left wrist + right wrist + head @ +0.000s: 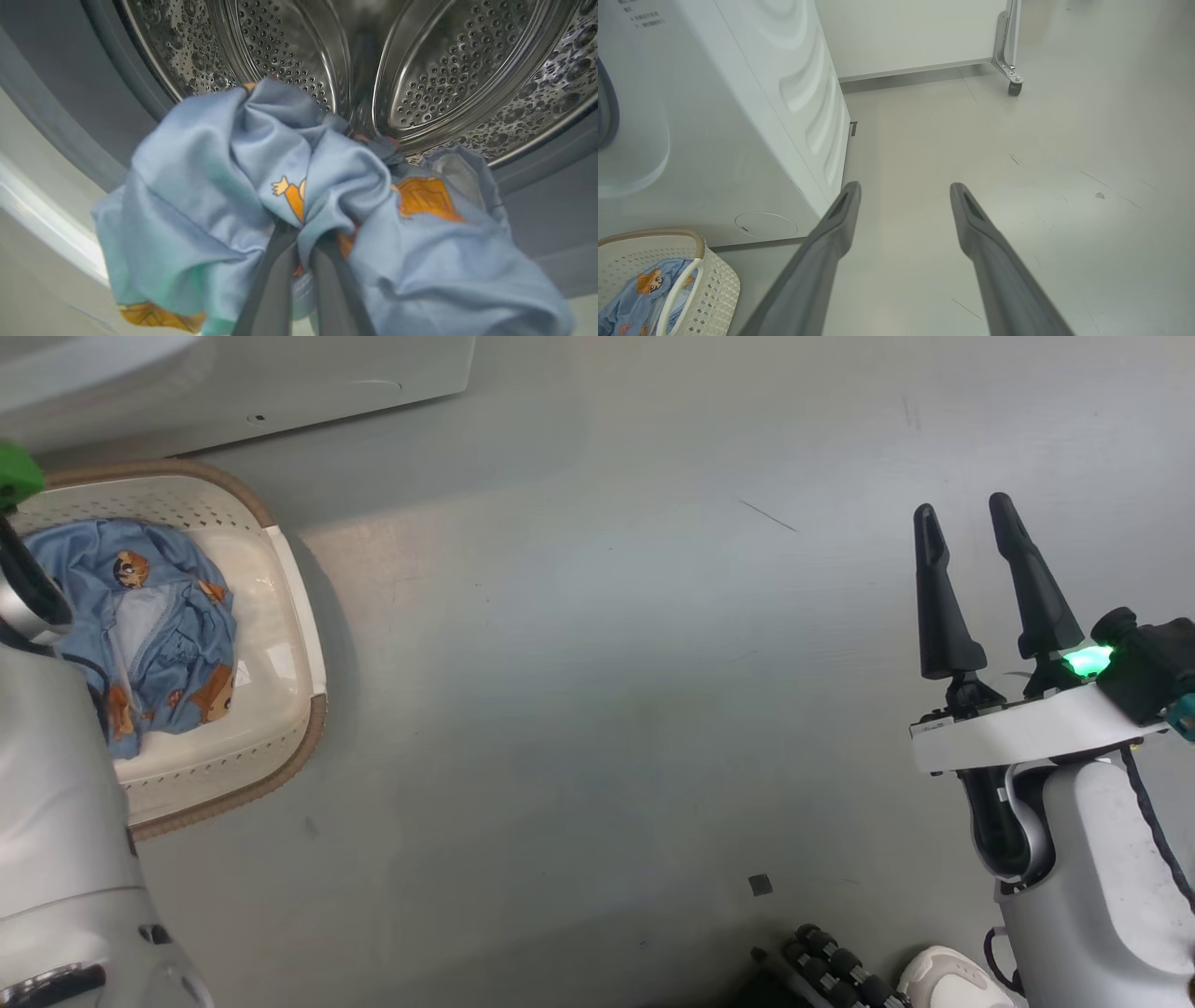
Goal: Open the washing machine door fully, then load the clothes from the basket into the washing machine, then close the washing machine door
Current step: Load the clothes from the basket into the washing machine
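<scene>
My left gripper (302,233) is shut on a light-blue garment with orange bears (210,163), held bunched just in front of the washing machine's steel drum (444,70) and grey gasket (70,93). The drum mouth stands open; the door is out of view. More of the clothes (159,616) lie in the cream basket (301,616) on the floor below the washing machine (280,383). My right gripper (963,509) hangs open and empty over bare floor, far right of the basket. In the right wrist view the gripper (904,186) points past the washing machine (738,116), with the basket (714,284) at lower left.
My pale left forearm (56,803) crosses the basket's near side. A white panel on a castor (1013,86) stands behind the machine. A white shoe (948,980) and a black ribbed part (840,971) show at the bottom edge. A small dark square (760,885) lies on the grey floor.
</scene>
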Robot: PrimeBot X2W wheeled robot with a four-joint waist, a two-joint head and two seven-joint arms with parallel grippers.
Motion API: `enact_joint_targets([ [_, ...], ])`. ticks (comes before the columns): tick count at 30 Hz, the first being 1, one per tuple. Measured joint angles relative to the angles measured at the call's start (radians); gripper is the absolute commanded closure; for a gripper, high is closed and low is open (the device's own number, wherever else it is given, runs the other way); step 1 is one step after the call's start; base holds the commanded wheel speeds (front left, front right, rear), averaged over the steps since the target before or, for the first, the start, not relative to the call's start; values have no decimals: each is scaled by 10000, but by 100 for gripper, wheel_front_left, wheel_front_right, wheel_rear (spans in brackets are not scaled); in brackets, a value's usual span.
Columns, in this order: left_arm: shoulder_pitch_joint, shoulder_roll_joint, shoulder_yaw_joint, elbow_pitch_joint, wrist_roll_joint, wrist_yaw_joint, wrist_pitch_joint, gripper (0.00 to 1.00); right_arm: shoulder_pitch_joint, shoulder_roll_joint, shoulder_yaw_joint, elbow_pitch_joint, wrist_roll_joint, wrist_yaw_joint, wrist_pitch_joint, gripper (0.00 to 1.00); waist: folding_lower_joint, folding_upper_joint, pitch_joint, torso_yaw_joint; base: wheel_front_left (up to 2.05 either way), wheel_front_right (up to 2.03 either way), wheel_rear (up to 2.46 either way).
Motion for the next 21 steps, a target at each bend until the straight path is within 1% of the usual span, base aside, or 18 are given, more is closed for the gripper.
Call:
enact_joint_targets([
  [5,-267,27,-178,-265,115,2,-54,100,9,46,286,104,2,0,0,0,0,0,-131,-127,0,0,0],
  [11,-453,134,-261,199,408,2,-54,100,86,54,548,232,4,0,0,0,0,0,-326,-336,0,0,0],
  [15,-741,412,-242,669,667,2,-54,100,248,56,759,303,8,0,0,0,0,0,-435,-513,0,0,0],
  [21,-1621,1149,-382,1143,1024,2,144,100,455,40,909,349,48,0,0,0,0,0,-475,-873,0,0,0],
])
